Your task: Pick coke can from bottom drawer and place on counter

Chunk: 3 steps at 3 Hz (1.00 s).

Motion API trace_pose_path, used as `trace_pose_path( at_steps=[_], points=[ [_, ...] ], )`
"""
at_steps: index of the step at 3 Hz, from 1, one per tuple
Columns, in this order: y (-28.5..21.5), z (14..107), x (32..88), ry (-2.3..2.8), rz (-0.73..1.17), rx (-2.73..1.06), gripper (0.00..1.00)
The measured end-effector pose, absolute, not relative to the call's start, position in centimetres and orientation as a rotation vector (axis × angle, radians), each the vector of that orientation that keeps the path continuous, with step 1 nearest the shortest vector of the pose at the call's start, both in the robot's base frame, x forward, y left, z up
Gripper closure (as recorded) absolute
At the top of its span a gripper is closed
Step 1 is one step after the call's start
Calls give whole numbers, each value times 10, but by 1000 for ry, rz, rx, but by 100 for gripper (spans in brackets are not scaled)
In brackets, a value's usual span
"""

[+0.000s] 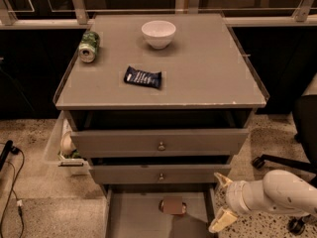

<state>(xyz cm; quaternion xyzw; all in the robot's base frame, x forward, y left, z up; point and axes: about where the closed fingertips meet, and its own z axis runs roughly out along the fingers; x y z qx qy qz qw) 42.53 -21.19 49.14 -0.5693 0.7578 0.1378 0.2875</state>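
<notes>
The shallow grey bottom drawer (131,216) holds the red-orange metal coke can (173,207) near its back edge, label unreadable, with the pale gripper (220,201) released beside its right edge.

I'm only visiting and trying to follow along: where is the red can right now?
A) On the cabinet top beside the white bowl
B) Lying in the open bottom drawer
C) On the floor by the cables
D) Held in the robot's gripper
B: the coke can lies in the pulled-out bottom drawer, while the gripper is at the drawer's right edge, open and holding nothing.
</notes>
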Motion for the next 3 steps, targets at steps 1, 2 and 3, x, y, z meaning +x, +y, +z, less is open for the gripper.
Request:
trace_pose_path(
  at_steps=[1,2,3],
  points=[
    [-204,464,424,2027,404,-1542,0],
    [-184,406,416,2018,403,-1631,0],
    [-173,354,429,1961,325,-1680,0]
  ],
)
